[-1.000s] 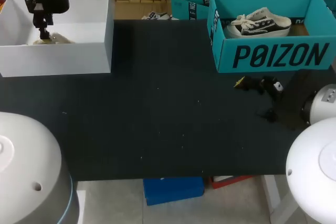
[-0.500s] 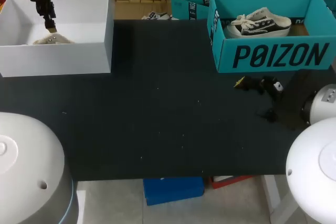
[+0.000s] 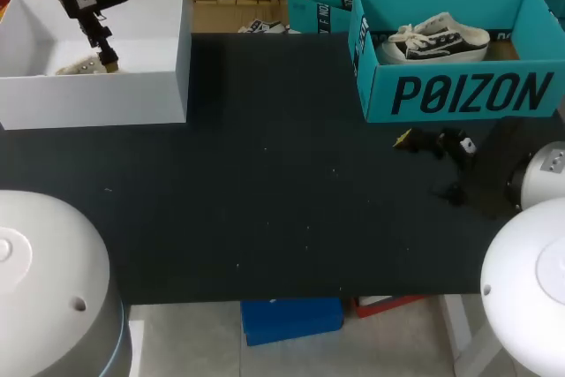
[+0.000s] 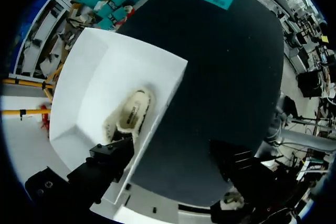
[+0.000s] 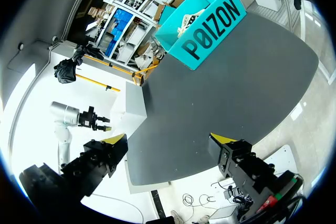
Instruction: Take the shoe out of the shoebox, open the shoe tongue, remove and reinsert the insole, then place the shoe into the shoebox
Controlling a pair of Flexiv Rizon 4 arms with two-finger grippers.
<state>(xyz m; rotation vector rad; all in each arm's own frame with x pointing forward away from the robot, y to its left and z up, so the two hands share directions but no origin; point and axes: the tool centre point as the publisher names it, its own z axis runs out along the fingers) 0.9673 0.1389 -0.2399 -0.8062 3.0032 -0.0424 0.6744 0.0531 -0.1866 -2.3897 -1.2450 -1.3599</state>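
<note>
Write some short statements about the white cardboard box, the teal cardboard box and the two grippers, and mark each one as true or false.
1. A beige low shoe lies inside the white cardboard box. True.
2. The left gripper is shut on the beige shoe. False: its fingers are open and hold nothing; the shoe lies on the floor of the box.
3. A black-and-white laced sneaker lies in the teal cardboard box. True.
4. The right gripper holds an insole. False: it is open and empty, over the black table.
5. The two boxes stand touching each other. False: they are apart, at opposite sides of the table.
</note>
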